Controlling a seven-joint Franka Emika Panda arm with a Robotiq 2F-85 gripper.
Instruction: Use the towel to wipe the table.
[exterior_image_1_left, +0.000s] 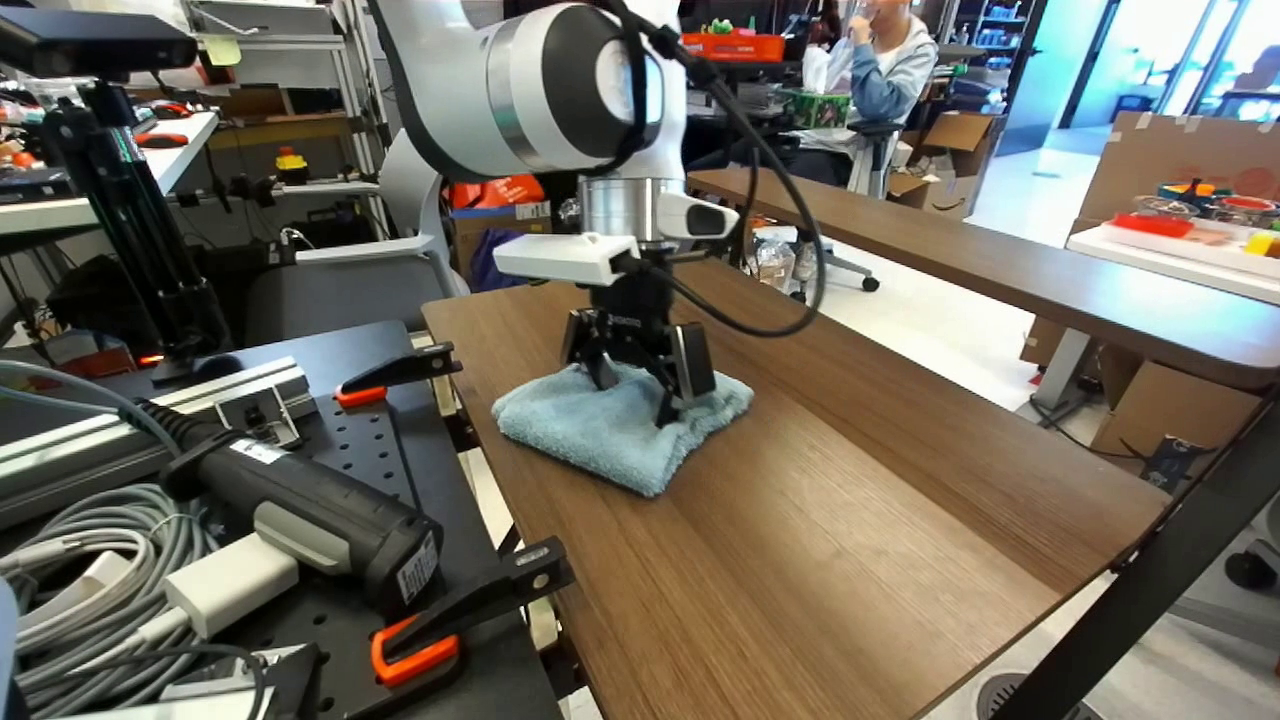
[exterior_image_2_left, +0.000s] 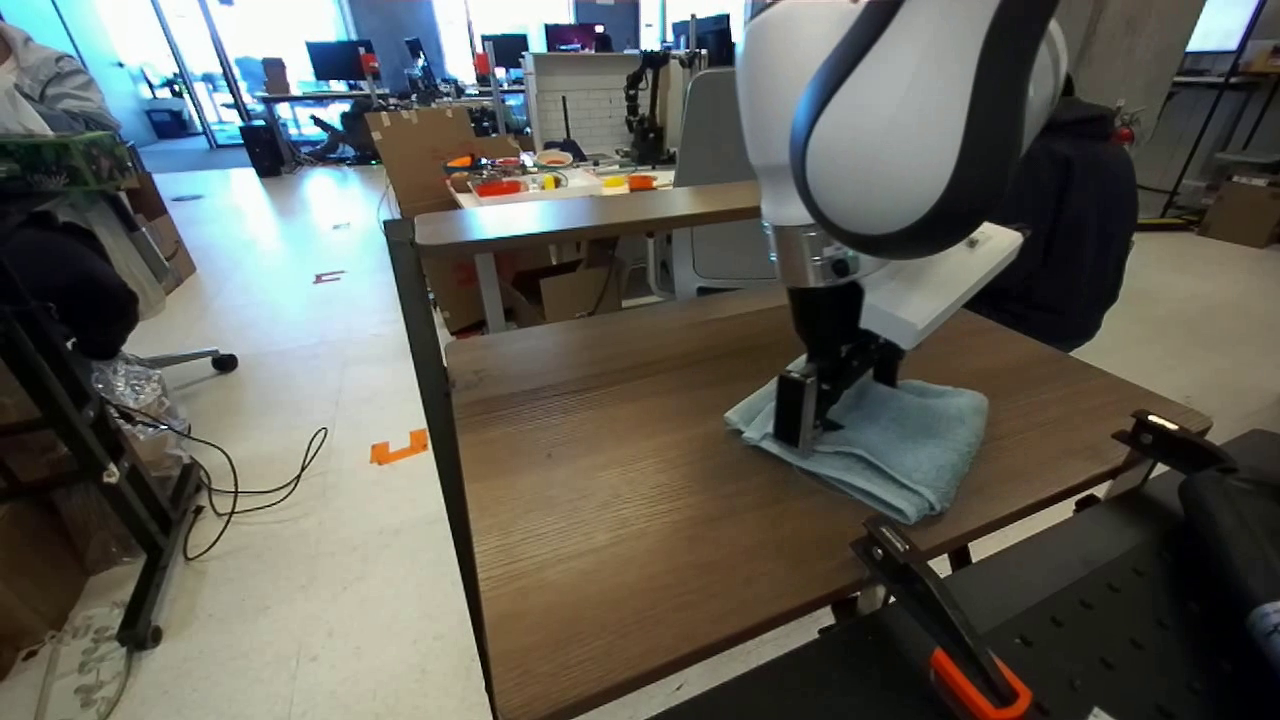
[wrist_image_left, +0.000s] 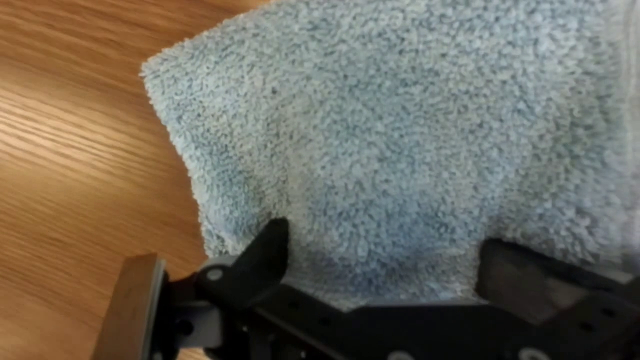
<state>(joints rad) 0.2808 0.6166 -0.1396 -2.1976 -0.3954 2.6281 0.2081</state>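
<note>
Two fingers (wrist_image_left: 270, 252) of the wide-spread pincer (wrist_image_left: 385, 245) touch the towel (wrist_image_left: 380, 125).

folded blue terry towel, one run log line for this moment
folded light-blue terry towel on brown rectangular wood-grain table | black two-fingered hand open, touching towel | wipe progress: cannot tell

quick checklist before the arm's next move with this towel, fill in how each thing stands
1. Towel on the table: ok, it lies folded there.
2. Jaws down at the towel: ok, both meet cloth in the wrist view.
3. Jaws shut on cloth: not ok, they stand apart.
4. Black cable off the towel: ok, it hangs looped in the air.
5. Orange-handled clamps off the towel: ok, both sit apart from it.
6. Pressure enough for wiping: cannot tell, pictures show no force.
</note>
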